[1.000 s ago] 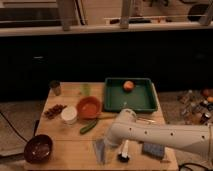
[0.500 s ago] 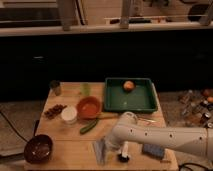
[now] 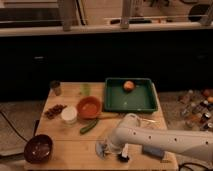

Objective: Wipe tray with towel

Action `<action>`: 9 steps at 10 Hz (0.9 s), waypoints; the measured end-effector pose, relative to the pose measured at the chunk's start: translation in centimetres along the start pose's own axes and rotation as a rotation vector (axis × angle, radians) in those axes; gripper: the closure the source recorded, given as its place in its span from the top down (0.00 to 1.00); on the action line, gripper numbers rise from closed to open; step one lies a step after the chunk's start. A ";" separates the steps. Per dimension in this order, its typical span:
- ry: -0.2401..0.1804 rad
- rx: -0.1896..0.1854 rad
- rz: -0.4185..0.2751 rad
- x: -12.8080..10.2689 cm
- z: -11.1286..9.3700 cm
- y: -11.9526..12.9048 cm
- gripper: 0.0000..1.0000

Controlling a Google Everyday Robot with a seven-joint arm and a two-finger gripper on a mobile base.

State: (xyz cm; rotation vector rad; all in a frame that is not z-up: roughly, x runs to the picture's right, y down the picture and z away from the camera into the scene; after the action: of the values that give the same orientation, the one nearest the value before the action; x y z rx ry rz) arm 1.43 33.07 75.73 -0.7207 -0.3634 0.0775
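Observation:
The dark green tray (image 3: pixel 142 103) sits at the back right of the wooden table, with an orange ball-like fruit (image 3: pixel 129 85) in it. The pale grey-blue towel (image 3: pixel 102 148) lies crumpled on the table near the front edge. My gripper (image 3: pixel 121 155) points down at the table just right of the towel, at its edge. My white arm reaches in from the lower right and hides part of the towel.
A blue sponge block (image 3: pixel 152 151) lies right of the gripper. An orange bowl (image 3: pixel 89 106), a green cucumber (image 3: pixel 89 126), a white cup (image 3: pixel 68 114), a dark bowl (image 3: pixel 38 148), a small jar (image 3: pixel 55 87) and a green glass (image 3: pixel 85 89) stand to the left.
The arm's bend has shifted slightly to the right. The gripper stays low at the towel near the table's front edge.

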 end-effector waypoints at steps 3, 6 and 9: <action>-0.035 0.035 0.002 0.9 -1.9 0.3 0.00; -0.069 0.088 -0.008 1.6 -5.4 0.0 0.00; -0.076 0.117 -0.017 2.0 -7.3 -0.7 0.00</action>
State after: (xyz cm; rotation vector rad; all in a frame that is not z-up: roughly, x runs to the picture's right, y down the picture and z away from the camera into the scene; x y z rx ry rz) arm 5.79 28.28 71.73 -0.6003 -0.4341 0.1092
